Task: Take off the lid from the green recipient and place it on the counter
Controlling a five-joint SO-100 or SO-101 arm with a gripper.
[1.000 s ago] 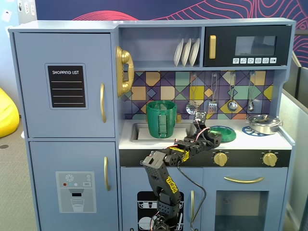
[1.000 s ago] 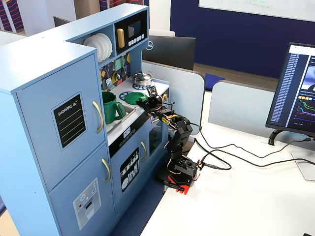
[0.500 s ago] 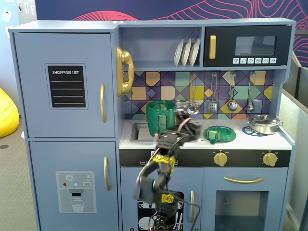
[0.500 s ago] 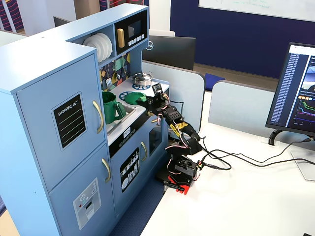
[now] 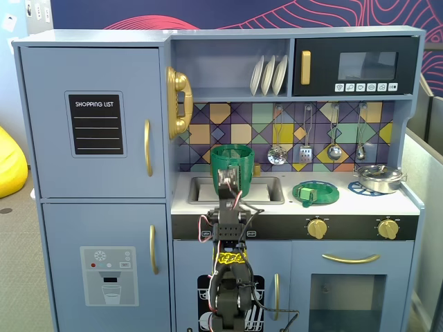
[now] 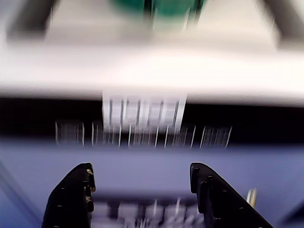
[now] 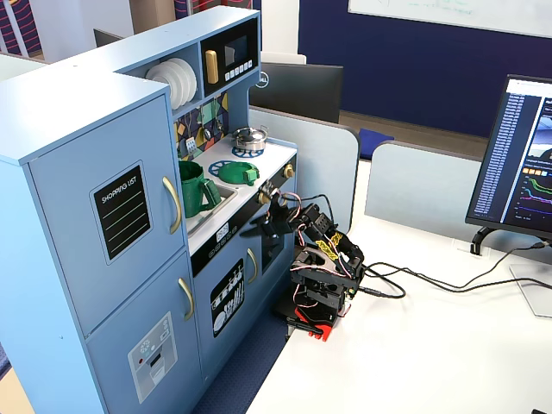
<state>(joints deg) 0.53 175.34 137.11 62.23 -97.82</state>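
The green recipient stands in the grey sink with its top open; it also shows in the other fixed view and as a blur at the top of the wrist view. The lid lies flat on the white counter to the right of the sink, on a burner ring, and shows there in the other fixed view too. My gripper is open and empty. It hangs in front of the kitchen's front edge, below the counter top, in line with the recipient.
A small steel pot sits on the far right burner. Utensils hang on the tiled back wall above the counter. Gold stove knobs stick out of the front panel. A monitor and cables lie on the white desk.
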